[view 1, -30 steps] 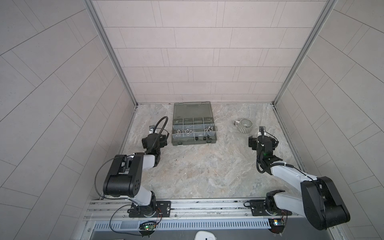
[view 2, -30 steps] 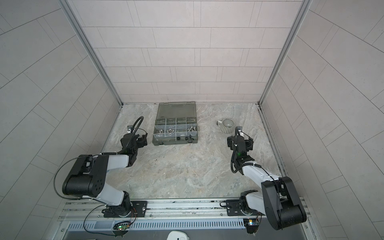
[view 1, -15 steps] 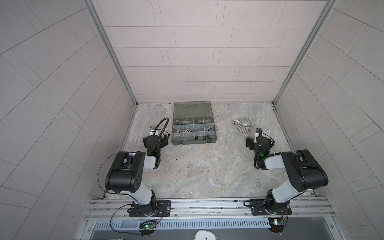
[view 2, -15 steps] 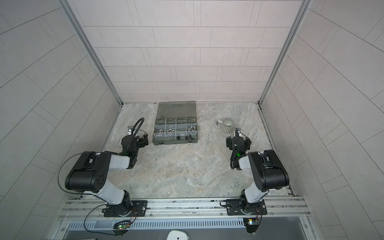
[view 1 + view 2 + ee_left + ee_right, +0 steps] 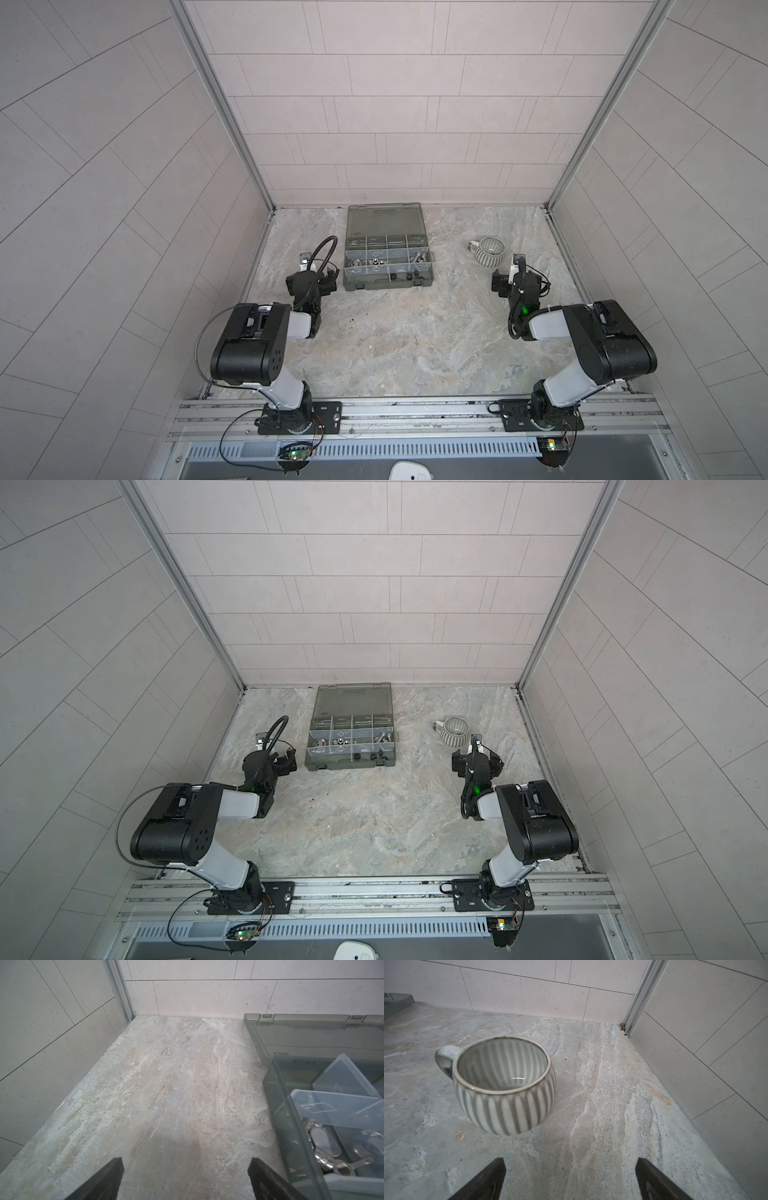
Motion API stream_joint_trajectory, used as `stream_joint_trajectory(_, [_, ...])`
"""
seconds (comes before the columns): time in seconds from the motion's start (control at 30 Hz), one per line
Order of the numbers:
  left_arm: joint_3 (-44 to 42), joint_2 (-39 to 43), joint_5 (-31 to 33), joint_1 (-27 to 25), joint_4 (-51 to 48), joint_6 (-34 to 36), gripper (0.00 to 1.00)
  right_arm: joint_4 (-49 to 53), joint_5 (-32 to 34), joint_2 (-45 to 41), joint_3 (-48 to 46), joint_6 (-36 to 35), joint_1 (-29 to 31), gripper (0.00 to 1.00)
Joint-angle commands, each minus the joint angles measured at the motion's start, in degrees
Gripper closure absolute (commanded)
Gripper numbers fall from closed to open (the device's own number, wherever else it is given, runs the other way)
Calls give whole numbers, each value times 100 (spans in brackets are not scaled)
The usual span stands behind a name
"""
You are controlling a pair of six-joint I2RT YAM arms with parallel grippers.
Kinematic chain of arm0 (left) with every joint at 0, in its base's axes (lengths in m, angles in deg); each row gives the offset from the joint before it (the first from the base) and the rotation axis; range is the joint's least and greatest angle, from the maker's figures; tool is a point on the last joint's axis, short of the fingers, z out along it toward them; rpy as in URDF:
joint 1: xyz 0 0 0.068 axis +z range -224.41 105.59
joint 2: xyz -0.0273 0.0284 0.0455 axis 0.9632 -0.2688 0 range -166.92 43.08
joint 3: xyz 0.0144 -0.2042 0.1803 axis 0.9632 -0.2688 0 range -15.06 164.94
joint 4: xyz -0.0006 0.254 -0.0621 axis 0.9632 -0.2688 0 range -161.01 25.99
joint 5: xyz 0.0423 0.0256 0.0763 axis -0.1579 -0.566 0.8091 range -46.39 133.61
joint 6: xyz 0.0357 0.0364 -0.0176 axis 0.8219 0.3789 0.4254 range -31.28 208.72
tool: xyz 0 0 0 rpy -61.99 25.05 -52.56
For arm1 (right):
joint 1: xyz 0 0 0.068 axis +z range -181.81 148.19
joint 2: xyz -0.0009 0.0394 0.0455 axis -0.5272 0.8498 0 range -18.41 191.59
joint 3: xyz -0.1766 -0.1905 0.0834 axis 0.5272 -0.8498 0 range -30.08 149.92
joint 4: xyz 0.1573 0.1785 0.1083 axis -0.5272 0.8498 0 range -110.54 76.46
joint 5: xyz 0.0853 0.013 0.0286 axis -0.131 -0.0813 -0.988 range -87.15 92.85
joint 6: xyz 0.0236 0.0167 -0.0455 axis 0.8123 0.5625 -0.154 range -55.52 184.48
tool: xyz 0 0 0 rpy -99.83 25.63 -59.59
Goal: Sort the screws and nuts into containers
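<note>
Your case [image 5: 386, 286] sits near the back of the table [image 5: 395, 345], roughly in the middle. It's see-through grey-green plastic, and its lid [image 5: 384, 220] is flipped open flat toward the back wall. Clear dividers [image 5: 340, 1078] split it into small compartments [image 5: 376, 253]. Shiny nuts [image 5: 370, 262] sit in the middle-left ones, with wing nuts among them in the left wrist view. The screws [image 5: 419, 257] are in one at the right end, and a few black bits lie along the front row.

Your left gripper [image 5: 185, 1160] is spread wide, holding nothing, just beside the case's left end. The right gripper [image 5: 570, 1160] is also wide and empty, with a striped mug [image 5: 504, 1095] standing upright close in front of it, well apart from the case.

There's a small moulded mark [image 5: 280, 1054] on the lid, too tiny to read.
</note>
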Motion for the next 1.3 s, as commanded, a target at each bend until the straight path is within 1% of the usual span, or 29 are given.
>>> stream_joint_trajectory(0.0, [25, -35, -413, 122, 210, 76, 0, -329, -56, 56, -29, -137, -26, 1])
stream_joint_trajectory(0.07, [-11, -56, -538, 180, 309, 38, 0, -310, -48, 44, -14, -139, -28, 1])
stream_joint_trajectory(0.43, [11, -69, -546, 190, 284, 24, 0, -333, -36, 25, -41, -163, -8, 1])
stream_joint_trajectory(0.6, [-28, -48, -550, 195, 329, 46, 0, -85, -6, -59, 12, -133, 0, 1])
stream_joint_trajectory(0.73, [-24, -2, -507, 162, 255, 67, 0, -286, -32, 14, -28, -172, 1, 1])
stream_joint_trajectory(1.27, [11, -48, -519, 173, 239, 39, 0, -310, -42, 25, -27, -178, -7, 1])
